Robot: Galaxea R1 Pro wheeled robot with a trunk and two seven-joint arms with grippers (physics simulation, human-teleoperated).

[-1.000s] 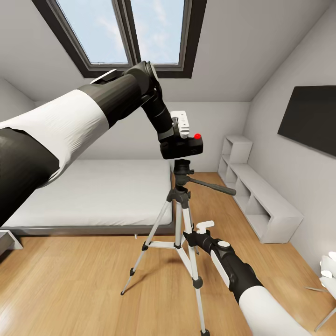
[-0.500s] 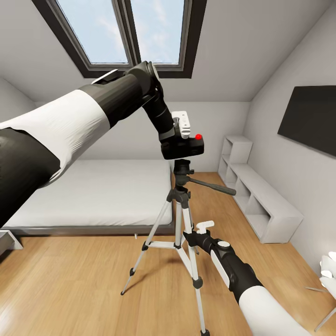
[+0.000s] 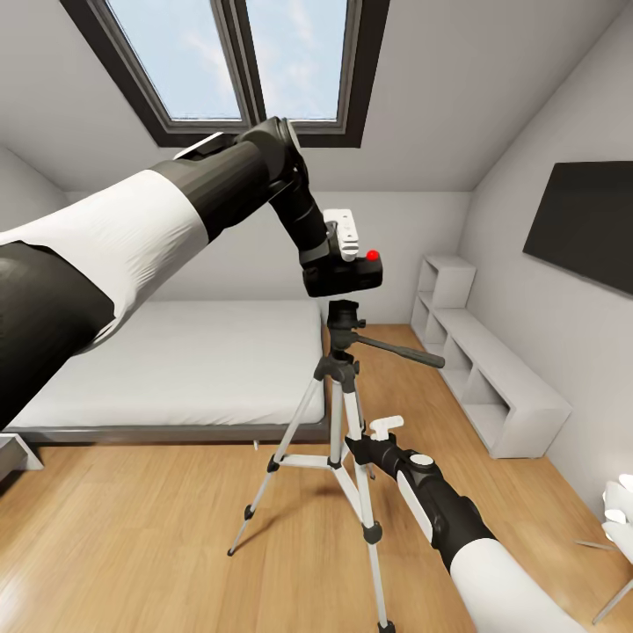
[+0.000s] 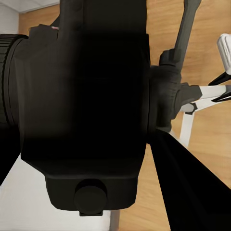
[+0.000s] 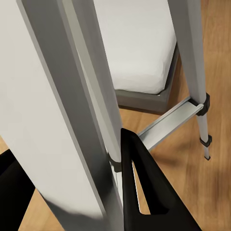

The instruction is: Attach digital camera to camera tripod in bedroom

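Digital camera (image 3: 343, 274) clamped by left gripper (image 3: 338, 251), just above camera tripod (image 3: 343, 396) head; leg pinched by right gripper (image 3: 374, 440). Risk: misalignment, tripod tipped.

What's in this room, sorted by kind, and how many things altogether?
Digital camera: 1
Camera tripod: 1
Bed: 1
Wall screen: 1
Shelf unit: 1
Skylight: 1
Total: 6

The left gripper (image 3: 338, 251) moved the digital camera (image 3: 344, 273) a tiny bit. First it went a little to the right, then it came back left and up a bit. Now there is a small gap between the camera and the top of the camera tripod (image 3: 344, 318).
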